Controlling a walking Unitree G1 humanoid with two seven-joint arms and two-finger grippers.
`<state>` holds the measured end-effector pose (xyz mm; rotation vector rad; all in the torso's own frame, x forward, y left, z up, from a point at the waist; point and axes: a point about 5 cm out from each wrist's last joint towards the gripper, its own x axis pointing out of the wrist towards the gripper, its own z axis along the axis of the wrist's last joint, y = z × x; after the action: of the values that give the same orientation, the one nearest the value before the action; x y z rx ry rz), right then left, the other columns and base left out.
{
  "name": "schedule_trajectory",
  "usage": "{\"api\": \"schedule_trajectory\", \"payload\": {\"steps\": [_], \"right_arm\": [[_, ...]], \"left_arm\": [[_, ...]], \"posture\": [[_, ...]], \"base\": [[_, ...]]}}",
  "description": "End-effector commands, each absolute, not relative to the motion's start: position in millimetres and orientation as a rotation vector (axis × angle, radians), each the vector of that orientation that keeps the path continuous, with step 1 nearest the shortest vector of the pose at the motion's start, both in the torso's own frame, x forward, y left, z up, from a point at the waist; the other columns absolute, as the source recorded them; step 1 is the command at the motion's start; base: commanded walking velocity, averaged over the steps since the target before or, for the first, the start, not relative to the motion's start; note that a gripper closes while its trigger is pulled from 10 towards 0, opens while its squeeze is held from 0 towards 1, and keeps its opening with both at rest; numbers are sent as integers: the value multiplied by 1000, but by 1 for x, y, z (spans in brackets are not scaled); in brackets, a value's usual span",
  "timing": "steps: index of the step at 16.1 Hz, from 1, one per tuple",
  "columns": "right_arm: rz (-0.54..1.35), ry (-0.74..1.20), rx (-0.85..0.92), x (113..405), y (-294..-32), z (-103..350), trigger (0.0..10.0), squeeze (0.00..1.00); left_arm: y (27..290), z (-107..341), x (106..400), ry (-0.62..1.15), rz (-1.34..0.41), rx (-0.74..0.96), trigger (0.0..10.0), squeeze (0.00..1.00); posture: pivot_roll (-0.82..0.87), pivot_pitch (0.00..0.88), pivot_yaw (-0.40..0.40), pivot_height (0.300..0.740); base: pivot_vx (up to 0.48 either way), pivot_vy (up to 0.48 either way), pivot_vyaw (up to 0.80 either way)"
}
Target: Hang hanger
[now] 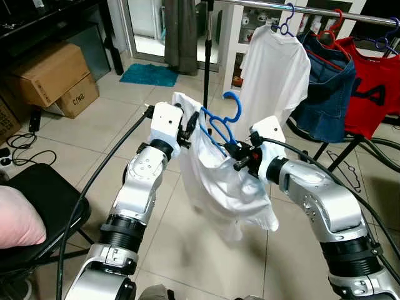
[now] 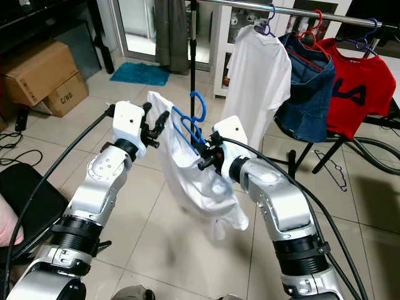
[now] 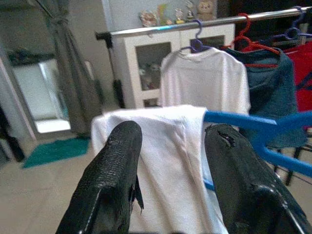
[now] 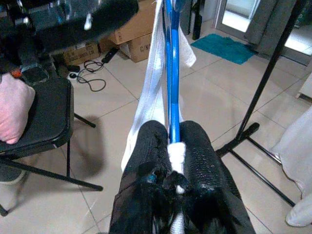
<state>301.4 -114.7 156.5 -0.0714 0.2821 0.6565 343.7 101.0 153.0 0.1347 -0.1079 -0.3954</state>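
A blue hanger (image 1: 220, 127) with a white shirt (image 1: 215, 181) draped over it hangs between my two grippers, at chest height in front of the clothes rail (image 1: 300, 9). My right gripper (image 1: 237, 154) is shut on the hanger's right shoulder together with a fold of shirt cloth. My left gripper (image 1: 192, 125) is at the shirt's other shoulder, open, its fingers (image 3: 114, 170) standing on either side of the cloth (image 3: 165, 156). The hanger's hook (image 1: 232, 102) points up, below the rail and left of the hung clothes.
On the rail hang a white T-shirt (image 1: 273, 75), a blue denim garment (image 1: 328, 87) and a red shirt (image 1: 375, 87). The rack's black pole (image 1: 207, 56) stands behind the hanger. A black chair (image 1: 44, 200) and cardboard boxes (image 1: 53, 75) are to the left.
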Motion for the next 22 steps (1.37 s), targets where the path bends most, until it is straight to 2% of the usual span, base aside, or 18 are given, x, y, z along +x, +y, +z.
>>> {"api": "schedule_trajectory", "payload": {"steps": [1,2,3,4,5,9,18,22], "right_arm": [[657,242,-64,305,-116,167,0,0],[662,241,-64,304,-115,167,0,0],[668,240,-63,304,-114,167,0,0],[674,237,-61,304,-113,167,0,0],[678,236,-60,303,-112,168,0,0],[691,236,-60,302,-111,168,0,0],[705,236,-62,302,-110,169,0,0],[706,235,-64,303,-111,169,0,0]], "left_arm": [[97,153,345,-94,-432,126,10000,0],[97,152,345,-84,-433,138,10000,0],[97,151,345,-74,-430,141,7882,0],[97,150,345,-69,-434,137,1686,0],[97,149,346,-64,-445,135,0,0],[95,148,351,-42,-483,150,0,0],[106,149,361,-25,-413,200,0,0],[102,148,363,-20,-462,197,0,0]], "posture": [[-12,0,6,740],[-11,0,8,740],[-11,0,11,740],[-12,0,12,740],[-12,0,12,740],[-15,0,14,740],[-14,0,16,740],[-17,0,15,740]], "base": [[0,0,0],[0,0,0],[0,0,0],[0,0,0],[0,0,0],[0,0,0],[0,0,0],[0,0,0]]}}
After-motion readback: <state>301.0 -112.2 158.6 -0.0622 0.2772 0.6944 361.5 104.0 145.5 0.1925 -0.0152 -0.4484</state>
